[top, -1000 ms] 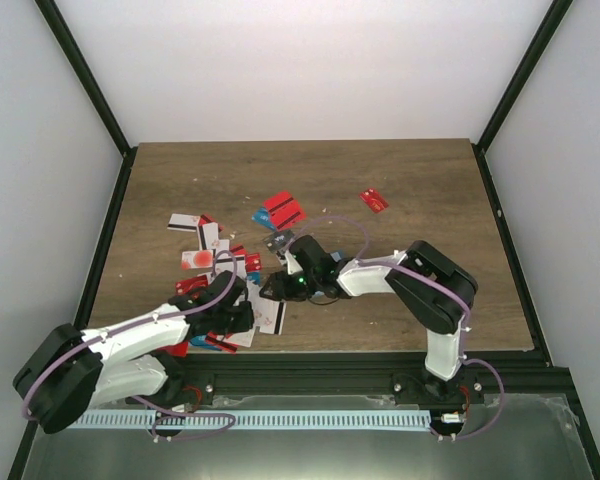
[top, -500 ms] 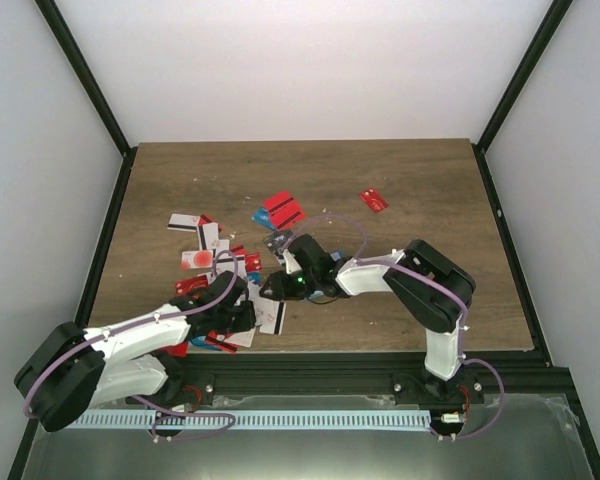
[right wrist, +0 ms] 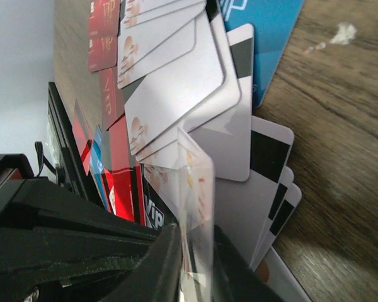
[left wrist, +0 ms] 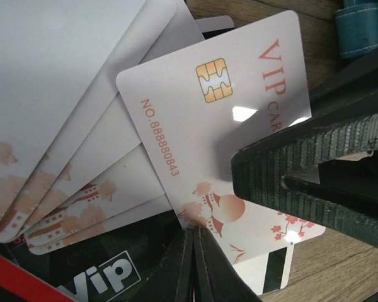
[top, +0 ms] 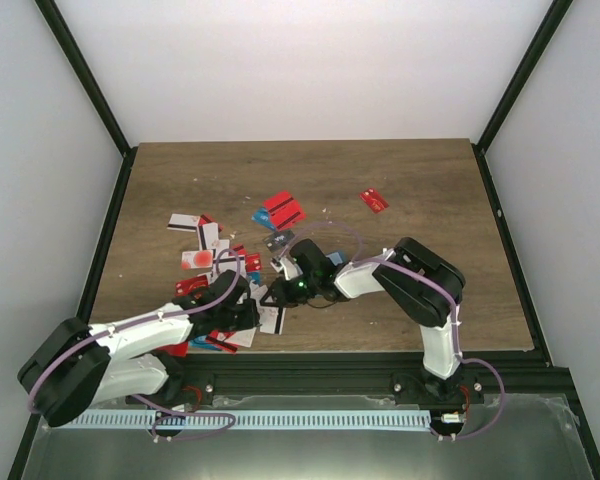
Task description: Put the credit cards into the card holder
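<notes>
Credit cards [top: 205,240] lie scattered on the left half of the table, with red ones further back [top: 282,209] and one to the right [top: 374,200]. My right gripper [top: 275,296] is closing on a white VIP card [right wrist: 198,189], seen edge-on between its fingers [right wrist: 195,251]. The same card [left wrist: 239,113] is held up above a fan of white cards, with the right gripper's ribbed finger [left wrist: 302,170] on it. My left gripper [top: 245,315] is shut, its tips [left wrist: 198,236] touching that card's edge. A corner of the teal card holder [left wrist: 364,28] shows beside the pile; in the top view it is the light blue patch just behind my right gripper.
A black VIP card [left wrist: 82,270] and red cards [right wrist: 116,182] lie under the white fan. A blue card [right wrist: 264,38] lies at the pile's far side. The two grippers are close together near the table's front edge [top: 310,350].
My right gripper has moved slightly left and toward the front, closer to the left gripper. The left arm has barely moved.
</notes>
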Tool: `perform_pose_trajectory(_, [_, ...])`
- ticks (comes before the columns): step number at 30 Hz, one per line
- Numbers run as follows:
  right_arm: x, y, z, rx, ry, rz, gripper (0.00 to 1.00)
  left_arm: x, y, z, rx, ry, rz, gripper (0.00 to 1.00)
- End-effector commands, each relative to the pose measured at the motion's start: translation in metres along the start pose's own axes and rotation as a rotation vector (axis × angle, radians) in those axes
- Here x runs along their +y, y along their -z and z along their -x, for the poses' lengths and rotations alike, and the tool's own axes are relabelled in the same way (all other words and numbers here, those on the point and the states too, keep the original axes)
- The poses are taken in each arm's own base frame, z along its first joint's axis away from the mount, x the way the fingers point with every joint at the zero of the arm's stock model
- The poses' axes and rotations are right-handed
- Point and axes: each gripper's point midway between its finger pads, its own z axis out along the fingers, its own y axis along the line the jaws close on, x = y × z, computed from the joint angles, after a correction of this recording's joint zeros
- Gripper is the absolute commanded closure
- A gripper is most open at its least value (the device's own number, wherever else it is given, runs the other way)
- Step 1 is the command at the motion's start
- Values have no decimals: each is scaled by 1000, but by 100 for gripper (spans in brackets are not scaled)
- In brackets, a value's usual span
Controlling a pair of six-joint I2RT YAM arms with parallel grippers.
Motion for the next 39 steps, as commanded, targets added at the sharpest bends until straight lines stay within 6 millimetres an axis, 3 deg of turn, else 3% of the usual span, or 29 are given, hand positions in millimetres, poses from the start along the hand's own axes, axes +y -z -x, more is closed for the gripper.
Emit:
perform_pose_trajectory(1, [1, 3, 2, -6, 13, 8, 89, 27, -5, -20, 66, 4, 99, 96])
perform_pose_trajectory(5, [10, 10, 7, -20, 32, 5, 99, 18, 1, -10, 36, 0, 80, 95])
perform_pose_trajectory(9, [27, 26, 16, -43, 56, 17, 99, 4, 13, 4, -12, -7, 52, 89])
perform_pose_trajectory(15, [33, 82, 38, -145, 70, -24, 99, -21, 29, 27, -87, -29, 2, 83])
perform_pose_trajectory(21, [-12, 146, 50, -277, 24, -151, 99, -50, 30, 50, -132, -91, -62, 82])
perform_pose_trajectory(26, [-61, 178, 48, -337, -41, -283, 99, -70, 17, 65, -123, -141, -72, 82])
perform_pose_trajectory(32, [-81, 178, 43, -316, -56, -314, 99, -91, -7, 80, -87, -205, -79, 82])
perform_pose_trajectory(39, [-101, 171, 41, -289, -65, -358, 99, -94, -33, 86, -35, -233, -49, 83])
